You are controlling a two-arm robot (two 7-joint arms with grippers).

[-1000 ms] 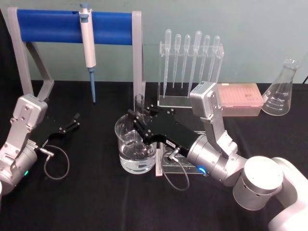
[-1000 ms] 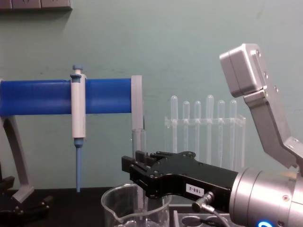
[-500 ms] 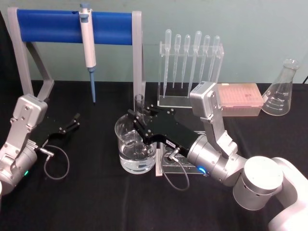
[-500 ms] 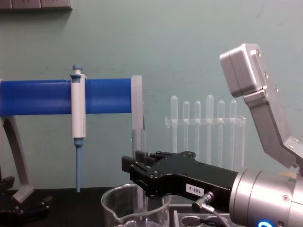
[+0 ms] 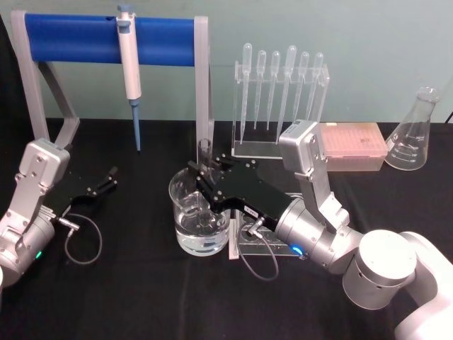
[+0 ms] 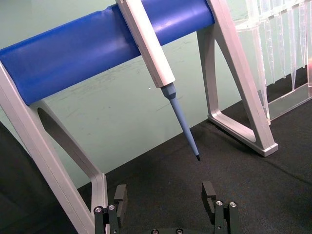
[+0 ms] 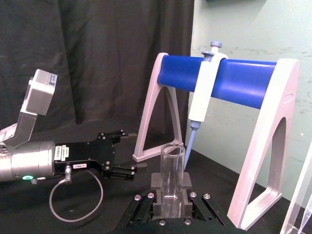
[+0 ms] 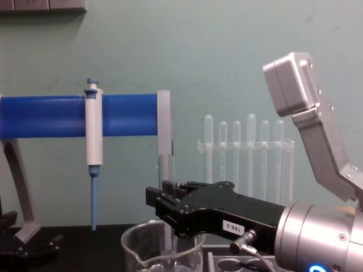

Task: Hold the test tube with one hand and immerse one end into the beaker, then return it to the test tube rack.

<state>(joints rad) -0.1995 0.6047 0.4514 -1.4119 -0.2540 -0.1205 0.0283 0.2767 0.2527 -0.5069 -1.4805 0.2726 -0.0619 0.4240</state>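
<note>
My right gripper [image 5: 201, 181] is shut on the test tube [image 5: 204, 150], a clear glass tube held upright with its open rim up. It hovers over the beaker [image 5: 185, 235], which holds clear liquid at the table's middle. In the chest view the test tube [image 8: 166, 169] runs down through the gripper [image 8: 165, 199] into the beaker [image 8: 142, 248]. The right wrist view shows the test tube [image 7: 172, 168] clamped between the black fingers [image 7: 156, 181]. My left gripper [image 5: 107, 180] lies open on the black table at the left, apart from both; in its own wrist view the left gripper [image 6: 165, 200] holds nothing.
A white-and-blue pipettor [image 5: 129, 62] hangs on the blue-barred stand [image 5: 71, 30] at the back left. Behind the beaker stands a clear rack of plastic pipettes [image 5: 280, 95]. A pink tip box [image 5: 352, 146] and a conical flask [image 5: 415, 133] sit back right.
</note>
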